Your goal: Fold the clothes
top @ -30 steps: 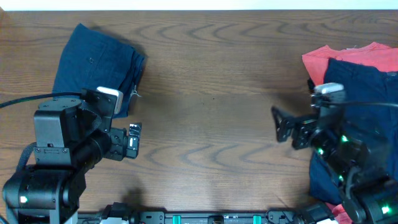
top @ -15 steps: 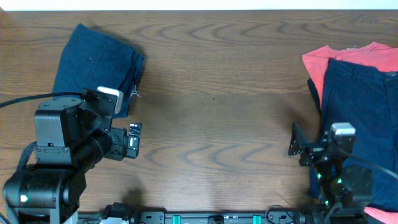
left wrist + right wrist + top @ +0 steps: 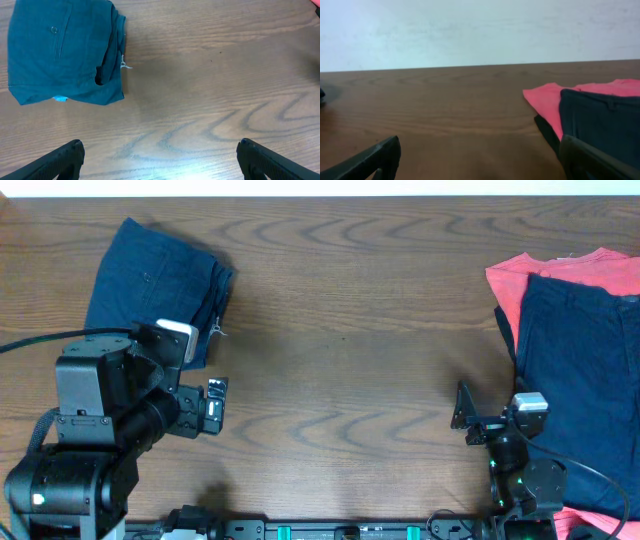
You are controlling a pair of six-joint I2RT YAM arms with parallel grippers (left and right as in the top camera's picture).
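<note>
Folded navy shorts (image 3: 155, 285) with a small buttoned pocket lie at the far left of the table; they also show in the left wrist view (image 3: 62, 50). A flat navy garment (image 3: 585, 370) lies at the right on a coral-red shirt (image 3: 560, 270); both show in the right wrist view, the navy piece (image 3: 602, 122) on the red one (image 3: 545, 100). My left gripper (image 3: 157, 160) is open and empty, near the front left, below the folded shorts. My right gripper (image 3: 477, 160) is open and empty, low at the front right beside the navy garment's left edge.
The brown wooden table (image 3: 350, 330) runs between the two piles. A white wall (image 3: 480, 30) stands behind its far edge. A black rail with green lights (image 3: 350, 530) lies along the front edge.
My right arm has pulled back toward the front edge and dropped low, off the navy garment. The left arm and both piles have not moved.
</note>
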